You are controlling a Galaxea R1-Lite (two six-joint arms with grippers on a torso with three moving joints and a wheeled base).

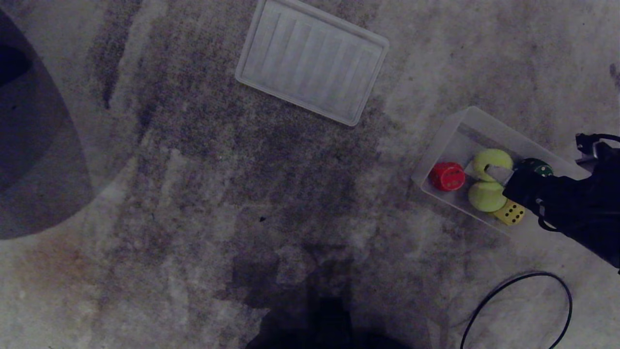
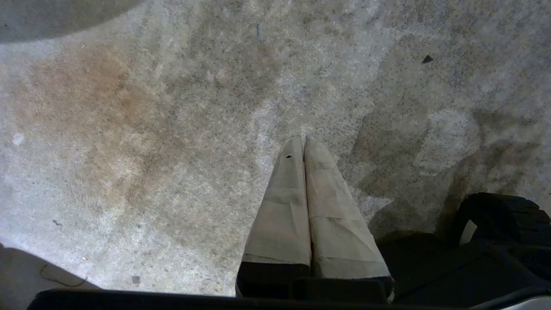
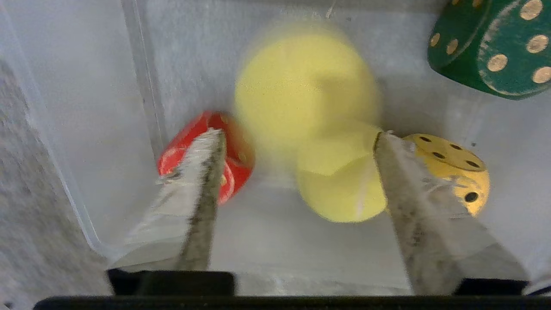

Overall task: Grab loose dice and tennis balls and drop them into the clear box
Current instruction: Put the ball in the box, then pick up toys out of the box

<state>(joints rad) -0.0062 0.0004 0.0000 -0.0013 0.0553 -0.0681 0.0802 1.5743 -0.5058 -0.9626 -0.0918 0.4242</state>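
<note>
Head view: ribbed lid [image 1: 312,60] lies on the floor; further right the clear box [image 1: 443,140] holds a red die [image 1: 447,176], two tennis balls [image 1: 486,196], green die [image 1: 535,166] and yellow die [image 1: 510,213]. Right claw [image 3: 297,142] hangs spread above them, empty; left claw [image 2: 304,144] pressed together.
</note>
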